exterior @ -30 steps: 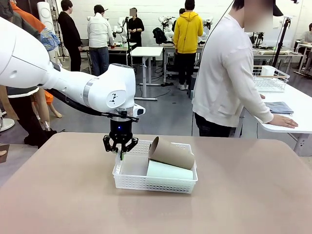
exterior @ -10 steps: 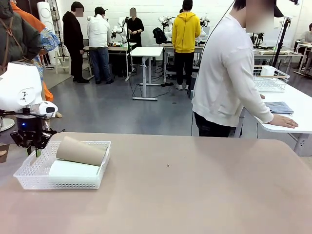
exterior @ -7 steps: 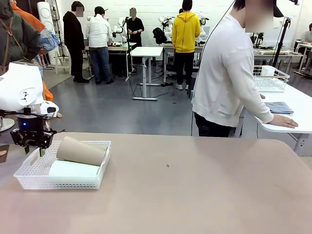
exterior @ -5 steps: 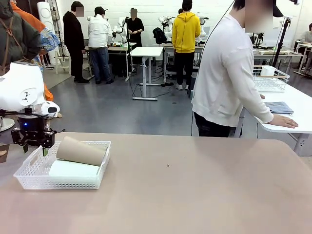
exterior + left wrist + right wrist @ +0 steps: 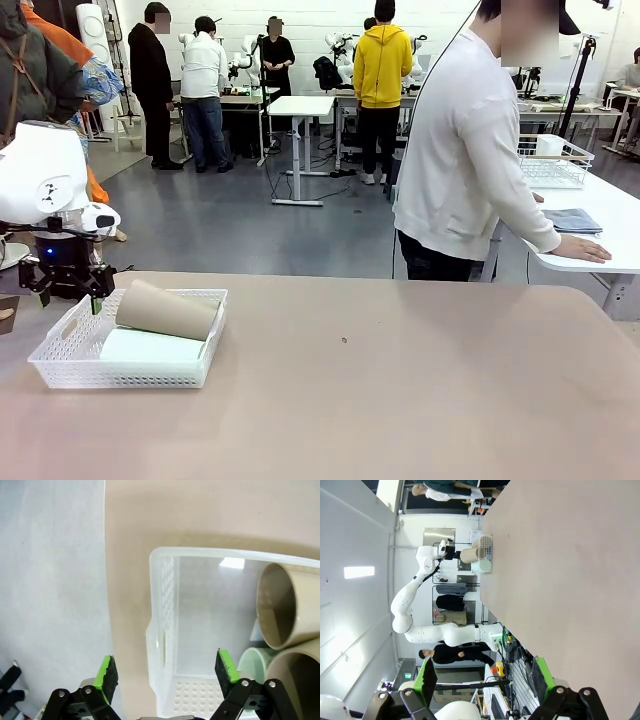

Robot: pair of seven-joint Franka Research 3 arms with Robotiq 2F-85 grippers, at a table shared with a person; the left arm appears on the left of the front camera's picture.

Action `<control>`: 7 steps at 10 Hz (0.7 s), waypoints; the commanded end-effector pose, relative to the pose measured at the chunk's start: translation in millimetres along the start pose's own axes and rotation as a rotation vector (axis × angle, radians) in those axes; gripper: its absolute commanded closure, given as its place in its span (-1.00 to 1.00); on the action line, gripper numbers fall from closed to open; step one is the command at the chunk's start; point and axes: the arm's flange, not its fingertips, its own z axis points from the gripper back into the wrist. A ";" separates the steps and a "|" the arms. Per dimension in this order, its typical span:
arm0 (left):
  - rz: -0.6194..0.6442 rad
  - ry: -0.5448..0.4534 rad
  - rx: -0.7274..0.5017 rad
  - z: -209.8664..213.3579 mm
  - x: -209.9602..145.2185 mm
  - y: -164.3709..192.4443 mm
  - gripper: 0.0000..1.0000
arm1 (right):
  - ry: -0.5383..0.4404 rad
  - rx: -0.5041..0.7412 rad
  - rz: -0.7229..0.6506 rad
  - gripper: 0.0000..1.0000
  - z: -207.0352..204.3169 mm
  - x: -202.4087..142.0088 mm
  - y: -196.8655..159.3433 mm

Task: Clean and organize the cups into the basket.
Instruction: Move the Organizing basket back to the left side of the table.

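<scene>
Over basket (image 5: 60,362) end, left tool (image 5: 68,296) opened wider.

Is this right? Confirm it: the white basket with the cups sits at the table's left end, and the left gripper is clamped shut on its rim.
Not quite. The left gripper is open, its green pads either side of the basket rim without touching, as the left wrist view shows. The cups and the left-end placement are correct.

No legible text, label, brand, number or sign anywhere

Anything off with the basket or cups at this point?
One oddity: the basket sits at the table's left corner, near the edge. The cups lie on their sides, a tan one stacked on top. No spills or damage.
</scene>
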 end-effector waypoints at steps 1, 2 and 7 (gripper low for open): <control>0.067 -0.031 -0.080 42.1 -44.1 -9.3 -1.00 | 0.009 -0.016 -0.017 -1.00 -3.4 -2.3 2.3; 0.104 -0.068 -0.087 68.6 -74.2 -16.2 -1.00 | 0.009 -0.016 -0.017 -1.00 -3.4 -2.3 2.3; 0.138 -0.188 -0.096 127.8 -173.9 -36.9 -1.00 | 0.009 -0.016 -0.017 -1.00 -3.4 -2.3 2.3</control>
